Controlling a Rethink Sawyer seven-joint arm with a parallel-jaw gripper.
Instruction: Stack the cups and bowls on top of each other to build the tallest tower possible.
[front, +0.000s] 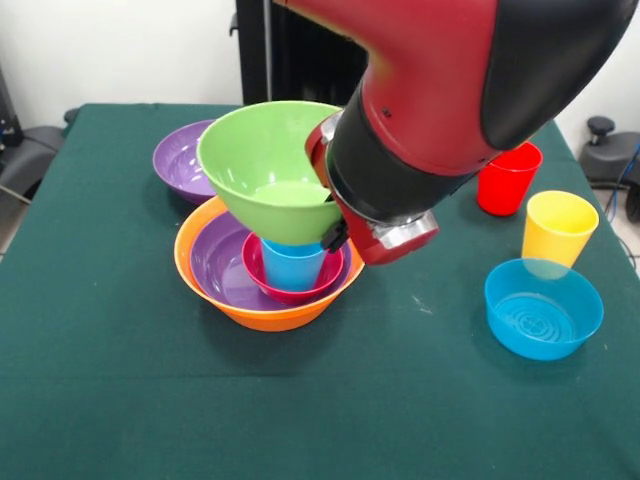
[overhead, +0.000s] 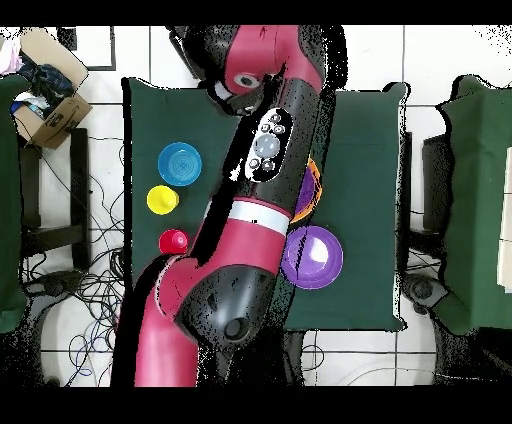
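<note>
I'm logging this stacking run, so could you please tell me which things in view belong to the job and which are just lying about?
Belonging to the job:
tower, lime green bowl on its blue cup
spare purple bowl
red cup
yellow cup
small blue bowl

Just lying about:
cardboard box
floor cables

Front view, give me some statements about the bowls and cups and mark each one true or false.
1. The green bowl sits tilted on the blue cup. True.
2. The blue cup stands in a pink-red bowl. True.
3. The red cup is part of the tower. False: it stands apart on the table, beside the yellow cup.
4. The tower's base is a purple bowl. False: the base is the orange bowl; a purple bowl lies nested inside it.
5. The blue bowl stands alone in front of the yellow cup. True.
6. Both purple bowls are in the tower. False: the second purple bowl stands behind it.
</note>
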